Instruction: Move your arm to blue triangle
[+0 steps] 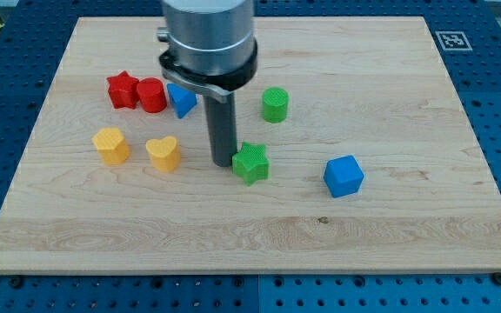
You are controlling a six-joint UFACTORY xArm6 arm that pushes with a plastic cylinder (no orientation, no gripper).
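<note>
The blue triangle (182,100) lies at the view's upper left of centre, touching the red cylinder (152,95) on its left. My tip (223,162) rests on the board below and to the right of the blue triangle, a short way apart from it. The tip stands right beside the green star (251,163), at its left edge. The arm's grey body (209,39) hangs over the board's top and partly hides the triangle's upper right side.
A red star (122,89) sits left of the red cylinder. A yellow block (111,145) and a yellow heart (163,153) lie at lower left. A green cylinder (275,104) and a blue cube (344,176) lie to the right. The wooden board (390,243) ends near every side.
</note>
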